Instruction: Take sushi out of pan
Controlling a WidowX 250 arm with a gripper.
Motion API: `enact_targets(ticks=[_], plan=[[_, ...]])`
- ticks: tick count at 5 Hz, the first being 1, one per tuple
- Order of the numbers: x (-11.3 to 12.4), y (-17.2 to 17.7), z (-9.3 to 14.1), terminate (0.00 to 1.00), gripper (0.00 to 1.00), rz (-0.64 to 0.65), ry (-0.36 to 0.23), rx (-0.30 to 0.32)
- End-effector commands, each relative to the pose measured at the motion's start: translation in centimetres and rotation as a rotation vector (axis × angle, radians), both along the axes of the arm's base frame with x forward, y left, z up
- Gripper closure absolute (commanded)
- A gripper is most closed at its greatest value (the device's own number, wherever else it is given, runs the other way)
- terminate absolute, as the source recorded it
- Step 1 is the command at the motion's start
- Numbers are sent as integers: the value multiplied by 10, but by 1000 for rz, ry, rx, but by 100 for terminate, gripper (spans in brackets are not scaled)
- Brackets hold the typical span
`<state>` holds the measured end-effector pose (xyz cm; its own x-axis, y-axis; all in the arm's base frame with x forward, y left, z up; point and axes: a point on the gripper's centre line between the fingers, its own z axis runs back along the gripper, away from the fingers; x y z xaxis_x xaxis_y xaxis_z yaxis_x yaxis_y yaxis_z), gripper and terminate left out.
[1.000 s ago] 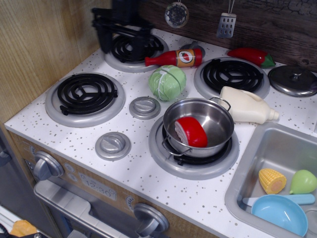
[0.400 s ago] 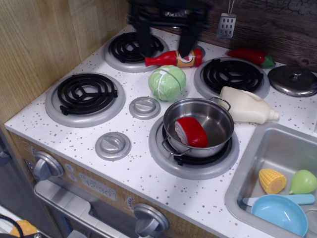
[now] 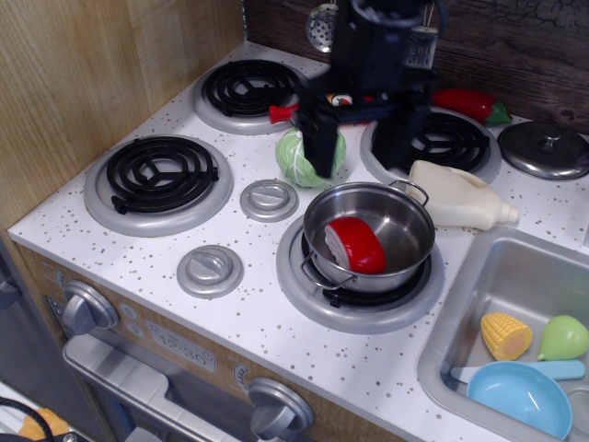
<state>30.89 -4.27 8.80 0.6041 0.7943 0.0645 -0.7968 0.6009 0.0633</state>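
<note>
The sushi (image 3: 355, 244), a glossy red piece with a whitish end face, lies inside the pan (image 3: 409, 221), a shiny steel pot on the front right burner. My gripper (image 3: 361, 143) is open, its two black fingers (image 3: 318, 140) pointing down, above and just behind the pan's far rim. It holds nothing. It partly hides the green cabbage (image 3: 296, 158) and the ketchup bottle (image 3: 285, 112) behind it.
A cream jug (image 3: 460, 195) lies right of the pan. A red chili pepper (image 3: 469, 103) and a grey lid (image 3: 545, 149) are at the back right. The sink (image 3: 479, 267) at the right holds corn (image 3: 505, 335), a green piece (image 3: 563, 337) and a blue bowl (image 3: 520, 396).
My gripper has moved from the back left burner rightward and forward, toward the pan. The sushi and pan have not moved.
</note>
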Motion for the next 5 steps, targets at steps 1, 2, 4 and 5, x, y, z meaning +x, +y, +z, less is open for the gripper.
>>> enact_targets(ticks=[1, 2, 4, 5], plan=[[4, -2, -13, 0, 0, 36, -65, -18], [1, 0, -26, 0, 0, 49, -48, -6], [-4, 0, -47, 0, 0, 57, -48, -13], [-4, -3, -54, 0, 0, 63, -58, -16]])
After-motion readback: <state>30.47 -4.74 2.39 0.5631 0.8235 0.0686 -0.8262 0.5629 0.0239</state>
